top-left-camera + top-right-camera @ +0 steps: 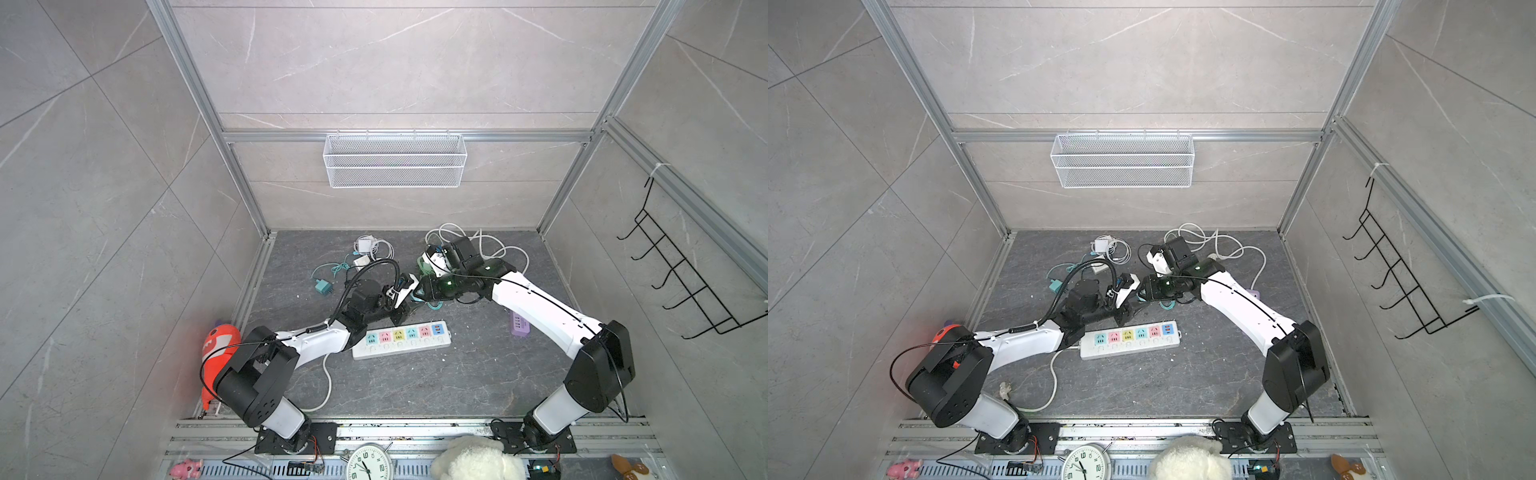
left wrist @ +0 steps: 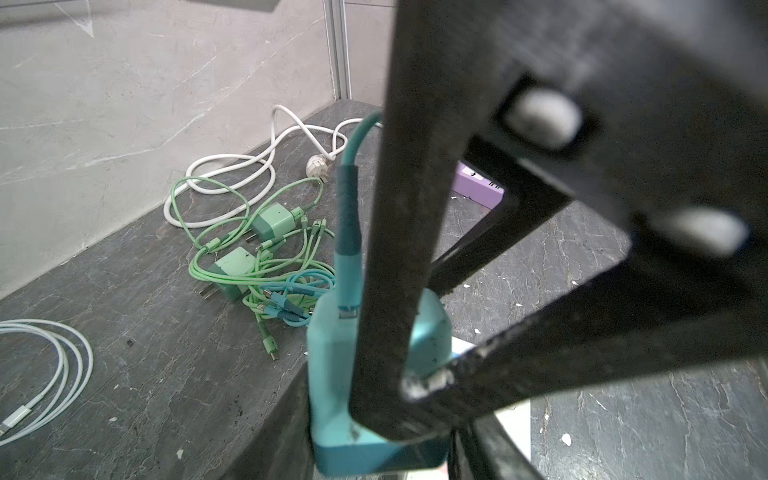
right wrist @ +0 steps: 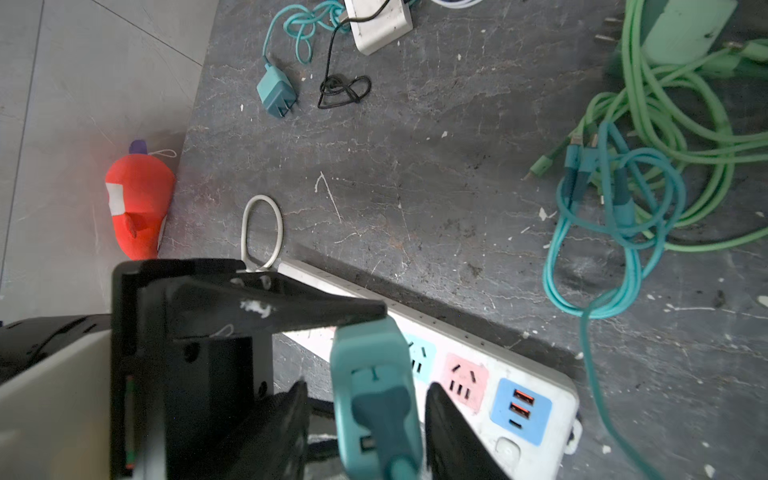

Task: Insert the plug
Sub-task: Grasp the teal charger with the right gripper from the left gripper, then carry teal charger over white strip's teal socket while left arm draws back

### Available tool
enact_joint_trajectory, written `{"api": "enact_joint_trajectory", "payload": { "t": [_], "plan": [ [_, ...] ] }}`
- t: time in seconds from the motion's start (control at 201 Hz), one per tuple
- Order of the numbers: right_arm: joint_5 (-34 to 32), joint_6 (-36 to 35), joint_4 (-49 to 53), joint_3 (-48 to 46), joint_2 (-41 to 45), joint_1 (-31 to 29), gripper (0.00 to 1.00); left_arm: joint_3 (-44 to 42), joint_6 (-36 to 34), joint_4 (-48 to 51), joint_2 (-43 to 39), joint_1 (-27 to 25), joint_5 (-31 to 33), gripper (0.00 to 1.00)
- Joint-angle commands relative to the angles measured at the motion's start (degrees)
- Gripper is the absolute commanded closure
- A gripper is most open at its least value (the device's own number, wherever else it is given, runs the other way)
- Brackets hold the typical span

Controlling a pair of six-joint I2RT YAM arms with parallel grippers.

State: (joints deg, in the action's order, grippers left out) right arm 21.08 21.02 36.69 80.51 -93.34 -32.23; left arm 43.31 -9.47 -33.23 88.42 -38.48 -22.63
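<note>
A teal plug [image 2: 332,374] [image 3: 374,361] with a teal cable [image 2: 349,208] is held in the air between my grippers, well above the table. Its prongs are hidden. My left gripper [image 2: 382,436] [image 1: 401,313] is shut on the plug, a black finger on each side. My right gripper [image 3: 365,399] [image 1: 419,296] reaches in from the other side and is open. Its fingers [image 2: 399,208] straddle the plug's cable end, with a gap on both sides. In both top views the grippers hide the plug.
A second teal charger [image 1: 322,286] [image 3: 276,93] lies at the back left. Green chargers and tangled cables [image 2: 232,270] lie behind the grippers, by a coiled white cord [image 2: 232,166]. A purple strip [image 1: 519,324] lies under the right arm. A red plush toy [image 1: 218,345] sits at the left edge.
</note>
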Motion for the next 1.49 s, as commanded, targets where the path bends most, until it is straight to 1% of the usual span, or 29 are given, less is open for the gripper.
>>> {"api": "enact_joint_trajectory", "payload": {
  "t": [0.0,0.035,0.07,0.105,0.184,0.229,0.284,0.358,0.388,0.553,0.637,0.697,0.792,0.802,0.821,0.831,0.926,1.001,1.045,1.15,1.175,1.2,1.319,1.394,1.489],
  "plan": [
    [-0.15,-0.71,1.12,-0.80,-0.45,-0.29,0.60,1.69,-1.03,-2.21,-1.67,0.09,-1.18,0.71],
    [0.22,-0.72,0.96,-0.88,-0.50,-0.29,0.62,1.69,-0.91,-2.03,-1.67,0.15,-0.95,0.69],
    [0.35,-0.65,0.82,-1.08,-0.48,-0.29,0.64,1.73,-0.39,-2.22,-1.76,0.16,0.00,0.65],
    [0.65,-0.62,0.68,-1.34,-0.45,-0.37,0.67,1.90,0.30,-1.99,-1.84,0.16,0.37,0.64],
    [0.70,-1.19,1.25,-1.57,-0.15,-0.27,0.77,2.33,0.31,-1.22,-2.01,0.16,0.41,0.63],
    [0.22,-1.49,1.41,-1.93,0.25,-0.37,0.82,2.31,0.33,-1.13,-2.29,0.16,0.18,0.60],
    [-0.52,-1.33,1.60,-2.11,0.70,-0.28,0.87,2.31,0.67,-1.13,-2.71,0.16,0.15,0.49],
    [-1.05,-0.88,2.37,-1.82,0.86,-0.35,0.92,2.22,1.10,-1.04,-3.29,0.16,0.50,0.38],
    [-1.67,-0.66,2.52,-1.86,1.02,-0.32,0.92,2.21,1.29,-0.79,-3.56,0.16,0.71,0.34],
    [-5.40,0.10,2.95,-1.17,2.22,-0.31,0.96,2.26,1.04,2.49,-5.42,0.16,2.19,0.25],
    [-6.79,-0.71,3.66,0.36,2.18,-0.37,0.96,1.88,1.39,4.33,-7.02,0.16,4.02,0.17],
    [-7.28,-1.94,5.12,2.14,1.43,-0.29,0.96,1.54,1.71,6.39,-8.83,0.16,6.83,0.13],
    [-8.85,-3.41,8.51,6.29,-1.10,-0.35,0.96,0.72,2.65,10.97,-12.72,0.25,15.02,0.09],
    [-8.86,-3.50,8.71,6.69,-1.44,-0.37,0.95,0.63,2.80,11.54,-13.22,0.25,16.29,0.08],
    [-8.86,-3.60,8.94,7.35,-1.87,-0.38,0.95,0.40,3.21,12.77,-14.31,0.24,18.80,0.01],
    [-8.82,-3.68,8.89,7.76,-2.03,-0.32,0.95,0.31,3.45,13.31,-14.79,0.24,20.34,0.00],
    [-7.66,-3.80,8.67,10.57,-4.59,-1.04,0.95,-0.28,5.76,20.93,-20.37,0.25,32.62,0.00],
    [-6.66,-5.87,8.08,13.27,-7.10,-3.00,0.94,-1.77,7.56,26.17,-25.70,0.29,37.18,0.00],
    [-6.23,-7.23,8.17,15.19,-9.08,-4.30,0.94,-2.19,9.33,30.04,-28.88,0.23,41.06,0.00],
    [-4.07,-12.34,8.00,18.99,-13.94,-6.52,0.94,-3.93,14.78,37.51,-36.70,0.28,48.61,0.00],
    [-3.30,-13.94,8.13,19.72,-15.11,-6.98,0.94,-4.17,16.36,39.32,-38.79,0.31,49.32,0.00],
    [-2.99,-15.45,8.02,20.25,-16.10,-7.32,0.94,-4.51,18.02,41.42,-40.81,0.30,51.85,0.00],
    [-5.19,-24.74,6.68,19.96,-18.43,-10.68,0.93,-5.33,28.39,51.93,-50.01,0.31,56.60,0.00],
    [-7.84,-29.79,5.83,18.28,-18.46,-13.56,0.93,-5.38,34.88,58.90,-54.18,0.33,56.90,0.00],
    [-10.18,-33.02,3.05,14.95,-17.48,-15.83,0.92,-5.23,42.50,67.20,-56.33,0.28,56.70,0.00]
  ]
}}
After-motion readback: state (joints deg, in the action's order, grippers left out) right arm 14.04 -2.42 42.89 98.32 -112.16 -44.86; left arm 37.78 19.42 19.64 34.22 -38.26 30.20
